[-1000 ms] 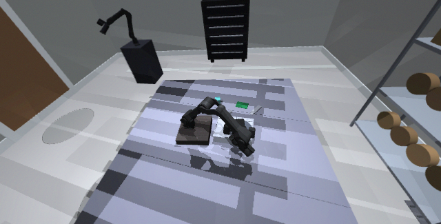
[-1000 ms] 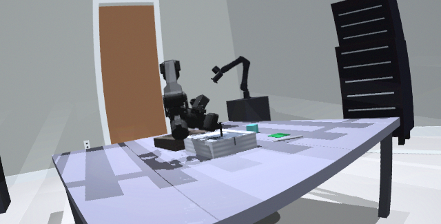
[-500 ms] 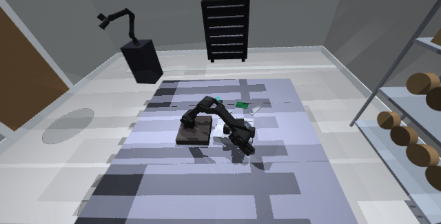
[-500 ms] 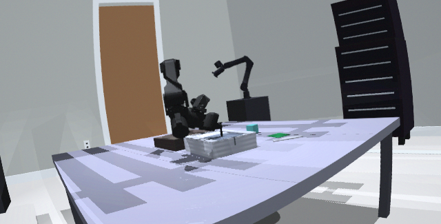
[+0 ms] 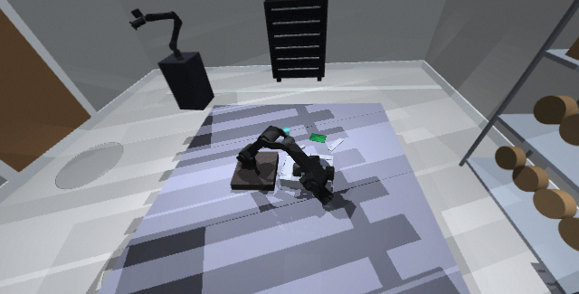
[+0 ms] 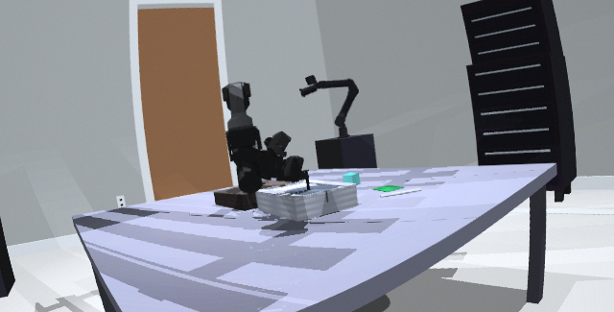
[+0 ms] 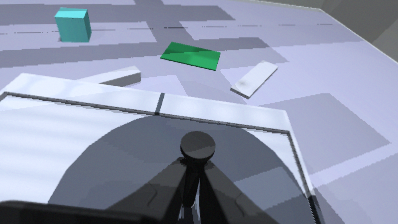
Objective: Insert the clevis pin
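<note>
Pin pinched, head up, over the disc

From the top, my arm [image 5: 295, 154] [image 6: 242, 134] reaches over the tray [image 5: 286, 169] [image 6: 307, 207] [image 7: 225, 117], beside a dark brown block [image 5: 254, 172] [image 6: 232, 199].

In the exterior view my pincer [image 6: 308, 182] [image 7: 193, 166] points into the tray; a cyan block [image 6: 351, 178] [image 7: 73, 26] stands beyond.

In the wrist view I grip the pin [image 7: 197, 146] between my fingers, its round head uppermost. Behind it the disc [image 7: 125, 155] lies inside the rim. I cannot tell whether the tip is in the hole.

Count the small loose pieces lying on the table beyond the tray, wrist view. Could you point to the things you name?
4: teal block [image 5: 286, 130] [image 6: 351, 179] [image 7: 73, 27], far left; green rectangle [image 5: 317, 137] [image 6: 389, 188] [image 7: 191, 56], middle; pale strip [image 5: 336, 145] [image 6: 400, 192] [image 7: 255, 79], right of it; pale bar [image 5: 302, 147] [image 7: 120, 77], partly hidden behind the tray [image 5: 286, 169] [image 6: 307, 206] [image 7: 225, 115]. More may be hidden.
</note>
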Controlling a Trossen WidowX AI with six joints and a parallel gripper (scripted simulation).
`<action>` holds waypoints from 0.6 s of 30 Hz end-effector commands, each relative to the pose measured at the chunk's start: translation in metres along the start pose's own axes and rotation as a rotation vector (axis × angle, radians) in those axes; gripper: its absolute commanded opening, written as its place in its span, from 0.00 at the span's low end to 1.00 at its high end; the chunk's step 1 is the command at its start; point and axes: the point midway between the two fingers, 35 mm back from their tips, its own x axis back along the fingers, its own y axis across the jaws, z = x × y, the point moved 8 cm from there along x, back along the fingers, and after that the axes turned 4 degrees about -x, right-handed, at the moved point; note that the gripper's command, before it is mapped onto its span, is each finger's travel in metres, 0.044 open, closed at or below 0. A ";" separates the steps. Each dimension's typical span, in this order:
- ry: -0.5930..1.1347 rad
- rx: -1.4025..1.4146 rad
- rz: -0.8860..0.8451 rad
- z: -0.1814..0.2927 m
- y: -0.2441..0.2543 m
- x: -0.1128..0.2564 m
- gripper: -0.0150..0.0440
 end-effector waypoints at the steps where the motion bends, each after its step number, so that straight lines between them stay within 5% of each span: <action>1: -0.012 -0.004 -0.002 0.002 0.000 0.000 0.25; 18: -0.028 -0.024 -0.013 0.005 -0.003 0.001 0.25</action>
